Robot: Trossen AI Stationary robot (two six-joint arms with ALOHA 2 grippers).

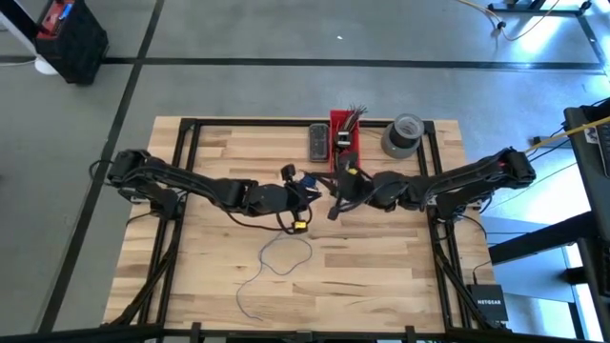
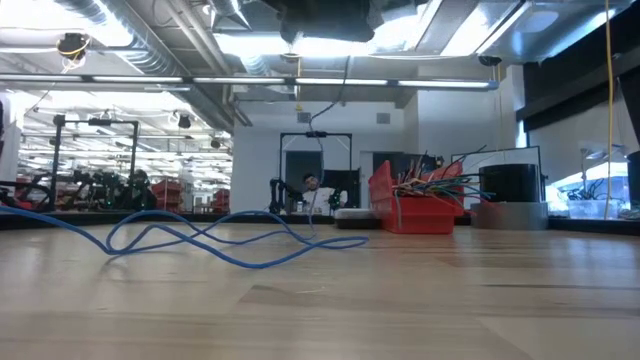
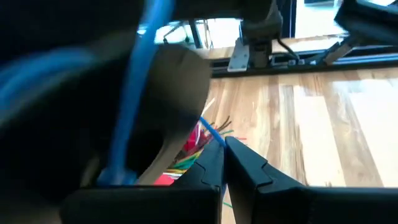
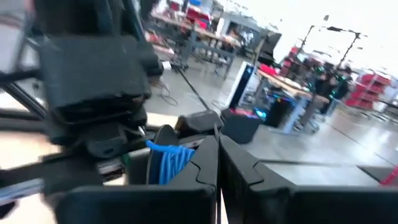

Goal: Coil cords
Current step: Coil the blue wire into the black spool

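Two dark arms reach in from the table's sides and meet just behind its middle. Nearest the front edge, a thin blue cord [image 1: 276, 262] lies loose on the bare wood of the table [image 1: 381, 276], looping once and trailing a tail toward the front; the low view shows its waves [image 2: 215, 240] arching up off the boards in places. Behind it, the left gripper [image 1: 303, 193] is stretched inward with its fingers [image 3: 214, 165] clenched on the blue cord, which runs up past the wrist. Close beside it, the right gripper [image 1: 340, 195] is extended toward the left one, fingers pressed together; a small blue coil [image 4: 171, 162] sits near its tips. Farther back stand a red bin [image 1: 345, 133] of coloured wire ends and a grey tape roll [image 1: 402, 135].
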